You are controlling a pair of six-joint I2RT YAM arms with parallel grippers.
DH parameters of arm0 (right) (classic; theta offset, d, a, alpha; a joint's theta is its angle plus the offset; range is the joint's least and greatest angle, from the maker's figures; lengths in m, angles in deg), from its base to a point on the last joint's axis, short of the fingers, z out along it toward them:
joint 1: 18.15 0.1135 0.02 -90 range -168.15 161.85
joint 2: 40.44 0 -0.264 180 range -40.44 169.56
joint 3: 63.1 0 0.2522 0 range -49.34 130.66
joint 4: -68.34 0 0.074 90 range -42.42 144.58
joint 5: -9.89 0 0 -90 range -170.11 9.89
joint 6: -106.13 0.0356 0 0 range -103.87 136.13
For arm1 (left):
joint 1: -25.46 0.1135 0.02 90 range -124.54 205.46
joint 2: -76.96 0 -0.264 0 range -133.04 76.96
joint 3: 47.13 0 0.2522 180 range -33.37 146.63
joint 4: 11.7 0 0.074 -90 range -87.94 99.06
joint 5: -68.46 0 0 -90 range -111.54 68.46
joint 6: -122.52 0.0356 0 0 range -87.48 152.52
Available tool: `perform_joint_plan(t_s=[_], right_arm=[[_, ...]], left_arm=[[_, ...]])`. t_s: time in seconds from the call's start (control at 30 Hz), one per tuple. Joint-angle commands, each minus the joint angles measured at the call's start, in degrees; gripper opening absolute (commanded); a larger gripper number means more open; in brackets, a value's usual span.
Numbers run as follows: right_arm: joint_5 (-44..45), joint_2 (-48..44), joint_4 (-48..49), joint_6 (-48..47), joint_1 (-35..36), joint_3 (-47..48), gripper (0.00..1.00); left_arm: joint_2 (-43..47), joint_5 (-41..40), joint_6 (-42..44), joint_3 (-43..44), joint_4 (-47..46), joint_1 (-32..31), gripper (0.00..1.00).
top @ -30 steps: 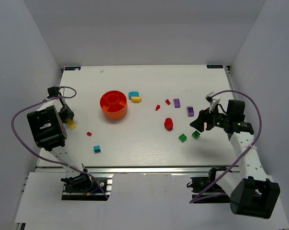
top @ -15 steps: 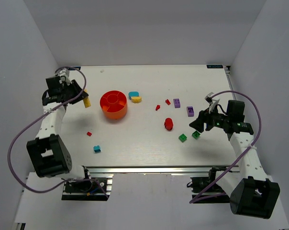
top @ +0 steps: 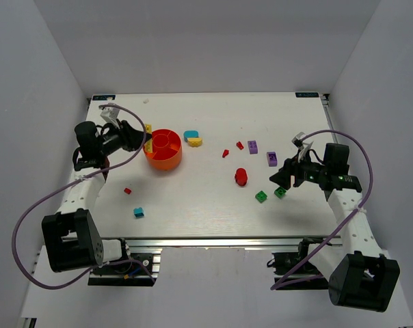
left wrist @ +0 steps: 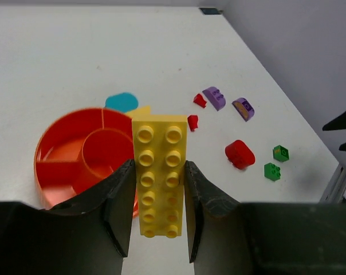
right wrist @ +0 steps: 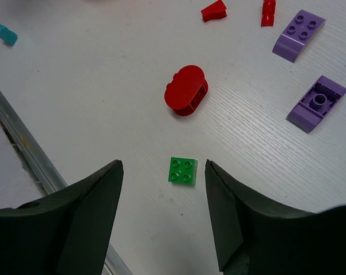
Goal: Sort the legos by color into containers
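Across from the far left we come — our left gripper [left wrist: 158, 167] hangs at the orange dish [top: 164, 162] rim, pinching a long yellow brick [left wrist: 159, 149]; our right gripper [right wrist: 161, 172], jaws spread, hovers above a green brick [right wrist: 183, 170].

The left end effector [left wrist: 158, 165] clamps a long yellow brick [left wrist: 158, 172] between its two dark fingers [left wrist: 118, 200], studs facing the camera, two across and six along; the brick's far end overlaps the right side of the round orange dish [left wrist: 40, 150], whose red insert shows wedge sections around a central cup; just beyond the dish lie a teal piece [left wrist: 121, 102] and a small yellow piece [left wrist: 142, 110], touching; farther right on the white worktop [left wrist: 75, 51] sit two small red pieces [left wrist: 200, 101], two purple pieces [left wrist: 214, 97] side by side, a rounded red piece [left wrist: 240, 154] and two green bricks [left wrist: 271, 171] near each other; dark pointed shapes [left wrist: 342, 123] jut in at the right edge.
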Motion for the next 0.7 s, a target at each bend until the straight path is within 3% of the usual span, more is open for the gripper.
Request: perform_joint_plan(t_s=[0.0, 0.1, 0.3, 0.67], right_arm=[[-1.7, 0.3, 1.6, -0.6, -0.1, -0.5, 0.65], [-1.4, 0.5, 1.8, -0.6, -0.1, -0.7, 0.65], [-0.9, 1.3, 2.0, -0.7, -0.1, -0.9, 0.65], [0.1, 2.1, 2.2, -0.9, -0.1, -0.9, 0.64]], left_arm=[[0.5, 7.9, 0.0, -0.8, -17.4, -0.9, 0.0], [-1.5, 9.7, -0.1, -2.6, -25.6, -0.9, 0.0], [-8.1, 11.0, 4.4, 0.4, -23.2, -0.9, 0.0], [-13.1, 11.6, 6.7, -2.4, -31.6, -0.4, 0.0]])
